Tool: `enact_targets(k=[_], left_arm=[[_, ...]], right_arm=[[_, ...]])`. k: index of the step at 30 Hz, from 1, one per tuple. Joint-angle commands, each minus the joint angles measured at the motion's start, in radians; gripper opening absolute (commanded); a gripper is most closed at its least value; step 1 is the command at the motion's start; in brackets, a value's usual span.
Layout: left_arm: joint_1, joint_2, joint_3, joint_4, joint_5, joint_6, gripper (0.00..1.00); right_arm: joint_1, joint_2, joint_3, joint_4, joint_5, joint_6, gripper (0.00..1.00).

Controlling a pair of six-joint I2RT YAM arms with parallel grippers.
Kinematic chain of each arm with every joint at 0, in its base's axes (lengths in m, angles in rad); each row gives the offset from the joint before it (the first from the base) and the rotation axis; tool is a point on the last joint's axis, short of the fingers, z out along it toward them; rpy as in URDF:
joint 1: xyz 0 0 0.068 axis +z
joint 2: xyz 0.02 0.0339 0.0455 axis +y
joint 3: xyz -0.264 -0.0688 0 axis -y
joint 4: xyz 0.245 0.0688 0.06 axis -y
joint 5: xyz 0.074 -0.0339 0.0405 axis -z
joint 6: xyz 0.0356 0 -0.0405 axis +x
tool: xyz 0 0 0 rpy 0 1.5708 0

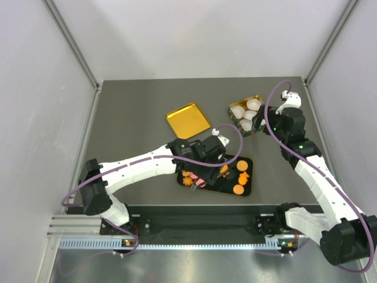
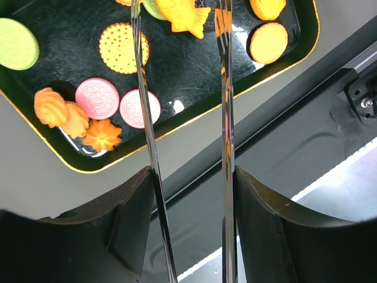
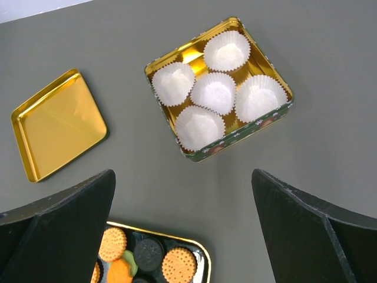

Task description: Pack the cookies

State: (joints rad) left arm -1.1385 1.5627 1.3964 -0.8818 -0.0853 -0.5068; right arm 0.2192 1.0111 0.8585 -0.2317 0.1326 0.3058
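The cookies lie on a black gold-rimmed tray (image 1: 228, 186): orange rounds (image 1: 238, 189), pink discs (image 2: 97, 98), a green one (image 2: 16, 43), an orange flower (image 2: 101, 134) and a fish-shaped orange piece (image 2: 181, 15). My left gripper (image 1: 215, 154) hovers over the tray, holding metal tongs (image 2: 146, 118). The tongs' two blades stand apart and reach to the fish-shaped piece; their tips are cut off at the top edge. My right gripper (image 3: 182, 177) is open and holds nothing, at the right edge of the tin (image 3: 247, 132).
The green-sided gold tin (image 1: 232, 108) at the back right holds several white paper cups (image 3: 216, 92) with nothing in them. Its gold lid (image 1: 188, 120) lies upside down to the left. A dark cookie (image 3: 147, 252) sits in the tray. Grey walls enclose the table.
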Motion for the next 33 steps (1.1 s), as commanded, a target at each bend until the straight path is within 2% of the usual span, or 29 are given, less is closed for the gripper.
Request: enact_targets(k=[1, 18, 33], left_arm=[[-0.009, 0.014, 0.007, 0.061, 0.010, -0.015, 0.59], [-0.010, 0.125, 0.078, 0.083, -0.005, -0.024, 0.55], [-0.015, 0.135, 0.072, 0.072, -0.042, -0.021, 0.48]], right_arm=[[-0.012, -0.016, 0.039, 0.022, -0.010, -0.014, 1.00], [-0.014, -0.046, 0.037, 0.014, -0.014, -0.019, 1.00], [-0.012, -0.034, 0.039, 0.011, -0.019, -0.024, 1.00]])
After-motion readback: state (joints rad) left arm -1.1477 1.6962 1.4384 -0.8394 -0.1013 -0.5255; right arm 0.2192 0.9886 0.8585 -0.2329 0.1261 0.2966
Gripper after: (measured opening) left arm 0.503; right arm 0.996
